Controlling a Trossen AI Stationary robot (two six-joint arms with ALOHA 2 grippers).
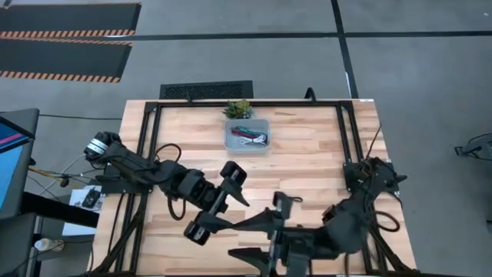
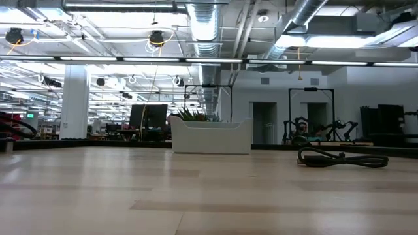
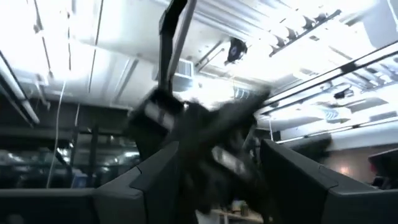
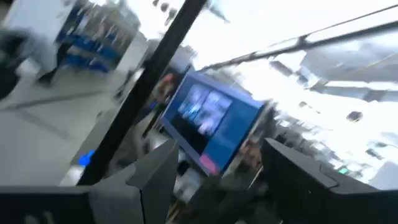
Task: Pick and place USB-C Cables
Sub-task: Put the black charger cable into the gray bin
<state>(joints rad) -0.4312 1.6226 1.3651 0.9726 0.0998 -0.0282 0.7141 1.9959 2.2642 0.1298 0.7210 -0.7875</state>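
The clear bin (image 1: 247, 135) stands at the table's far middle, with red, white and teal cable strands (image 1: 250, 138) lying inside it. In the low view the bin (image 2: 210, 136) hides its contents. A black cable bundle (image 2: 343, 158) lies flat on the table to the bin's right. My left gripper (image 1: 231, 211) (image 3: 217, 186) and right gripper (image 1: 244, 237) (image 4: 211, 186) hover close together over the table's near middle, well short of the bin. Both are open and hold nothing. Neither appears in the low view.
A small green potted plant (image 1: 238, 109) stands just behind the bin at the far edge. A black frame (image 1: 146, 131) runs along the table's left, far and right sides. Bare wood (image 1: 307, 165) lies between the bin and the grippers.
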